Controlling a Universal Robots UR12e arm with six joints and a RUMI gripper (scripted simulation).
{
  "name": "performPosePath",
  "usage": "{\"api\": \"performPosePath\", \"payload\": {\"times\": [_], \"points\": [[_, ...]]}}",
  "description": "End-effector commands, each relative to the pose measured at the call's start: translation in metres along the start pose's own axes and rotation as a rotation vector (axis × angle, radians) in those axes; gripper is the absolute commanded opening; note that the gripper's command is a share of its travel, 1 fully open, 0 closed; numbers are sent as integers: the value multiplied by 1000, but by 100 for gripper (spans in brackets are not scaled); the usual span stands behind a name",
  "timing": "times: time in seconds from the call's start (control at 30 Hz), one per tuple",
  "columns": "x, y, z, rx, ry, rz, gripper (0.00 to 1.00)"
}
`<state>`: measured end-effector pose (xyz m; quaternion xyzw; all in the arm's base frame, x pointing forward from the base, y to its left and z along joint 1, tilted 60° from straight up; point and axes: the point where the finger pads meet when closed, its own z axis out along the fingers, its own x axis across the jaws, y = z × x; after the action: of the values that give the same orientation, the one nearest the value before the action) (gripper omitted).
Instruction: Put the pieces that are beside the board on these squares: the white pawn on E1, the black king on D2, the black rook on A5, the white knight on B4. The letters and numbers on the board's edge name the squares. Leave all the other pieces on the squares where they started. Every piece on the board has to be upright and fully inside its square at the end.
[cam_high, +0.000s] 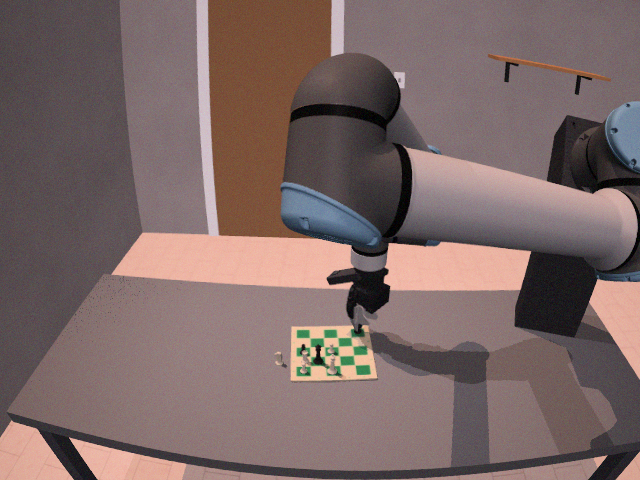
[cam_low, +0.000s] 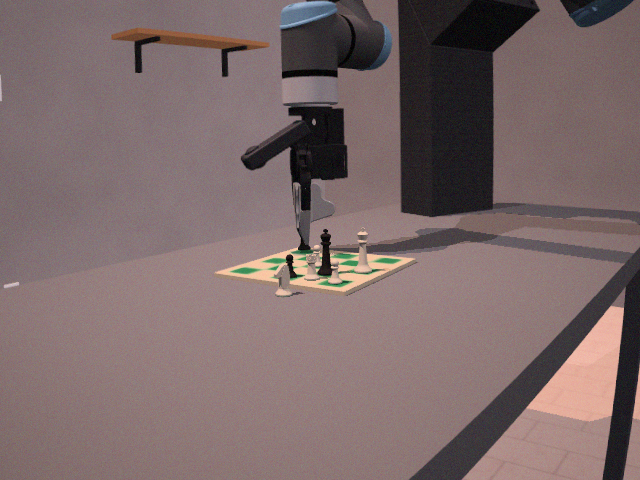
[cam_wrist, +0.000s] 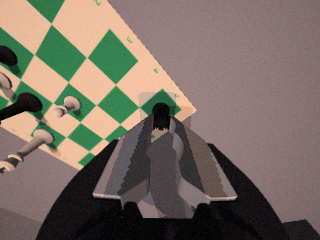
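My gripper (cam_high: 357, 325) is shut on a small black piece, the black rook (cam_wrist: 160, 112), and holds it upright at the green corner square on the far right of the board (cam_high: 335, 353). In the side view the rook (cam_low: 303, 243) is at board level under the fingertips (cam_low: 303, 235); I cannot tell whether it touches the square. The white knight (cam_high: 279, 358) stands on the table just left of the board, and it also shows in the side view (cam_low: 283, 281). The tall black king (cam_high: 317, 354) stands on the board among white pieces.
A black pawn (cam_low: 290, 265), a tall white piece (cam_low: 362, 251) and several small white pieces stand on the board's near-left part. The arm's dark pedestal (cam_high: 555, 289) stands at the table's far right. The arm's shadow falls right of the board.
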<state>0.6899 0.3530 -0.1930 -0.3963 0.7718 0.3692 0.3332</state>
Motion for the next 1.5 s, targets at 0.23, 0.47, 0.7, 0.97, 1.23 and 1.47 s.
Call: {"api": "performPosePath", "payload": {"times": [0.23, 0.47, 0.7, 0.97, 1.23, 1.47], "points": [[0, 0, 0, 1, 0, 0, 0], [0, 0, 0, 1, 0, 0, 0], [0, 0, 0, 1, 0, 0, 0], [0, 0, 1, 1, 0, 0, 0], [0, 0, 3, 1, 0, 0, 0], [0, 0, 4, 1, 0, 0, 0]]}}
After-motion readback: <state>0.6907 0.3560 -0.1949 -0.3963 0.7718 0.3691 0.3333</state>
